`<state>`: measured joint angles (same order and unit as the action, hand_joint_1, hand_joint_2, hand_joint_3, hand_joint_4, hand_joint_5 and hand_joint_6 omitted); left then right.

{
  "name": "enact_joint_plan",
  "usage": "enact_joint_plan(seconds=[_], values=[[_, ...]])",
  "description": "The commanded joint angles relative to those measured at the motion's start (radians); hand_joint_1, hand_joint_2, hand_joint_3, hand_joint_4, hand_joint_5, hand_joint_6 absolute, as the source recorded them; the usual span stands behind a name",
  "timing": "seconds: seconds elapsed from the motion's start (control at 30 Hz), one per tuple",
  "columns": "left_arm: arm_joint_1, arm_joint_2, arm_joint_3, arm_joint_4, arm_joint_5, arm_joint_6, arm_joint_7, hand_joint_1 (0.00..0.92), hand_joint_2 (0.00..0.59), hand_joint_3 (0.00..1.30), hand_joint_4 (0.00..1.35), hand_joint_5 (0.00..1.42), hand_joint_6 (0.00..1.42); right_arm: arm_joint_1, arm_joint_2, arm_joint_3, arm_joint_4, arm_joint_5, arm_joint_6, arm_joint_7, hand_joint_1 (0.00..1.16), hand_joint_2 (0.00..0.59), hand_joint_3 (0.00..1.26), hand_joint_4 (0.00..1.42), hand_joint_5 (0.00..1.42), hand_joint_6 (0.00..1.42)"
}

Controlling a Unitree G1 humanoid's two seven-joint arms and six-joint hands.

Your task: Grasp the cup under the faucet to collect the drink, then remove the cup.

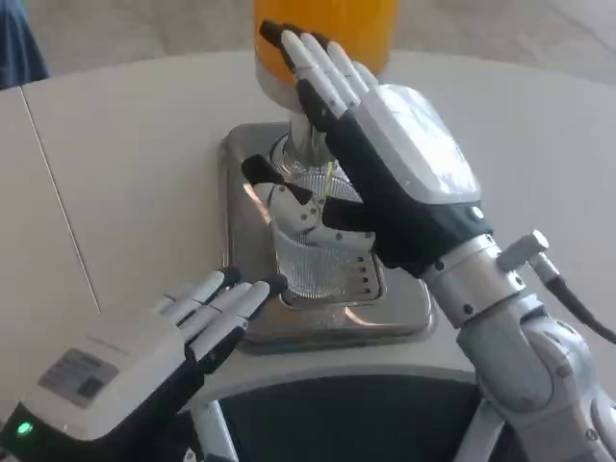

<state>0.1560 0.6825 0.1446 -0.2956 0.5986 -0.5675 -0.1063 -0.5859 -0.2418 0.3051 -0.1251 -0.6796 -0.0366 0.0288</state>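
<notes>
A clear ribbed cup (314, 262) stands on the silver drip tray (406, 310) below the dispenser's faucet (304, 142). My right hand (397, 166) reaches in from the right and is spread open above the cup, not holding it. The fingers (313, 60) stretch straight past the cup towards the orange juice tank (373, 27). A thin yellow streak (329, 179) shows above the cup's mouth. My left hand (144, 354) hovers at the front left, holding nothing, its straight fingertips at the tray's front edge.
The dispenser stands at the far middle of the white table (135, 173), with its tray reaching towards me. A seam (58, 192) runs down the table on the left. The table's curved front edge passes just under both forearms.
</notes>
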Motion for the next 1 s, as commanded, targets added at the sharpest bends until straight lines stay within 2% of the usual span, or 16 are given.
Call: enact_joint_plan(seconds=[0.03,0.23,0.5,0.67,1.0], values=[[0.000,0.006,-0.006,0.004,-0.003,0.004,-0.017,0.043,0.104,0.00,0.00,0.00,0.10,0.016,-0.013,0.053,0.055,-0.009,0.031,0.099,0.37,0.452,0.00,0.00,0.00,0.02],[0.004,0.000,-0.005,0.001,-0.008,0.014,-0.024,0.043,0.104,0.00,0.00,0.00,0.10,0.013,-0.014,0.059,0.056,-0.006,0.034,0.098,0.37,0.452,0.00,0.00,0.00,0.02],[-0.009,-0.055,-0.012,-0.005,-0.078,0.126,-0.051,0.053,0.085,0.00,0.00,0.03,0.13,0.021,-0.013,0.059,0.046,-0.006,0.039,0.091,0.37,0.452,0.00,0.00,0.00,0.02],[-0.034,-0.132,-0.030,-0.032,-0.121,0.256,-0.066,0.086,0.070,0.00,0.00,0.06,0.21,0.025,-0.014,0.056,0.036,-0.007,0.042,0.088,0.37,0.454,0.00,0.00,0.00,0.02],[-0.073,-0.242,-0.069,-0.097,-0.099,0.437,-0.047,0.133,0.058,0.00,0.00,0.09,0.31,0.022,-0.017,0.056,0.037,-0.004,0.044,0.092,0.38,0.462,0.00,0.00,0.00,0.02]])
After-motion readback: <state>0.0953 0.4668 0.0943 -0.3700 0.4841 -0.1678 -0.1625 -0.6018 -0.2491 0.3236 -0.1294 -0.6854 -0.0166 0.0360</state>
